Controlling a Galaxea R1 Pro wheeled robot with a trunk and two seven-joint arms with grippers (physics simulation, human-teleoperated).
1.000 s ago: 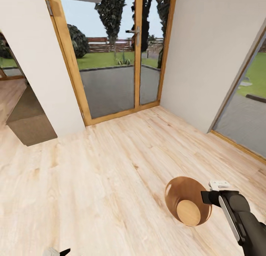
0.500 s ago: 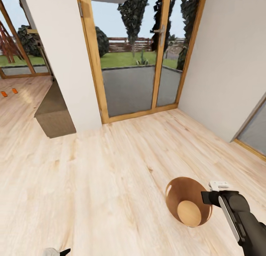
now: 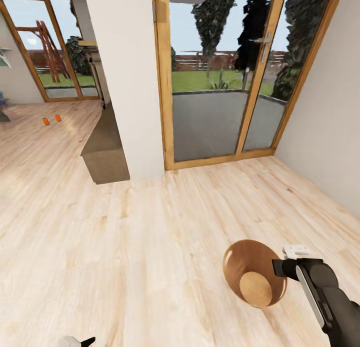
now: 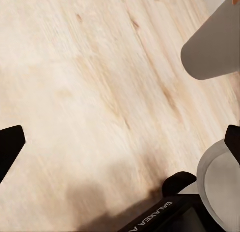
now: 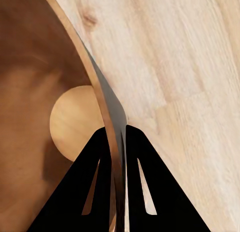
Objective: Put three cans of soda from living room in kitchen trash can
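In the right wrist view the two black fingers (image 5: pixel 102 182) of the right gripper (image 5: pixel 116 142) are pinched on the thin rim of the tash can (image 5: pixel 30 91), one finger inside the wall and one outside, with the paler flat bottom showing just beyond them. From the head camera the right gripper (image 3: pixel 280 266) holds the can (image 3: pixel 245 259) at its right edge, the can tilted so its open mouth faces up toward the camera, above the wood floor (image 3: pixel 150 247).

In the left wrist view the fingers (image 4: pixel 10 147) of the left gripper (image 4: pixel 120 142) stand wide apart with nothing between them, over bare floor boards; in the head view only its tip (image 3: pixel 75 342) peeks in at the lower edge.

Against the earlier pictures, the can and right arm sit at the same spot in the head view, while everything behind has slid to the right: the camera has swung left. The wood-framed glass doors (image 3: pixel 225 87) now stand right of centre, the white wall (image 3: pixel 125 77) is nearer the middle, and more of the living room has opened up at far left, where two cans of soda (image 3: pixel 51 119) lie on the floor as small orange specks, well apart from the robot.
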